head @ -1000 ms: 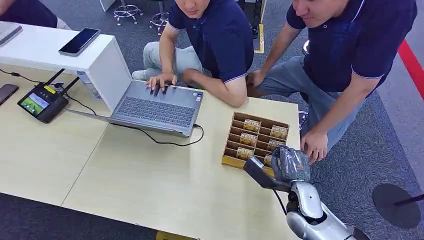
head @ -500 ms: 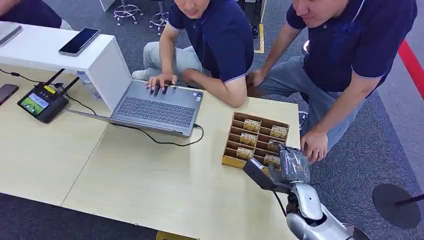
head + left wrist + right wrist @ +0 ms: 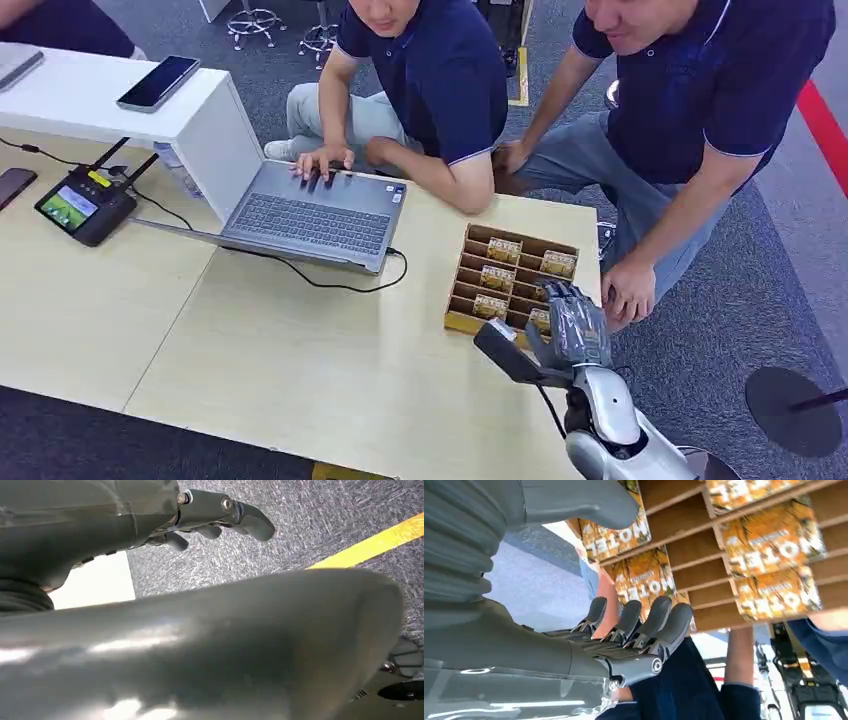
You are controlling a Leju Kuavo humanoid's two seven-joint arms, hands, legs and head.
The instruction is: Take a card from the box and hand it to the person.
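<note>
- The box [image 3: 510,282], a brown divided tray, sat at the far right corner of the tabletop [image 3: 300,360], its right side near the tabletop's right edge.
- Orange cards [image 3: 503,250] stood in several of its compartments; other slots were bare.
- A person's hand [image 3: 628,290] rested at the tabletop's right edge, just beside the box and near the right hand [image 3: 572,325].
- Left of the box lay open tabletop, with a laptop [image 3: 300,205] and its black cable [image 3: 340,285] farther off.
- The right hand hovered over the box's near right corner. Its fingers [image 3: 659,617] were close together and nearly straight above the cards, thumb held apart, holding nothing.
- Whether the fingertips touched a card could not be told.
- The left hand [image 3: 210,515] hung over grey carpet [image 3: 310,520], fingers loosely bent, nothing in them.
</note>
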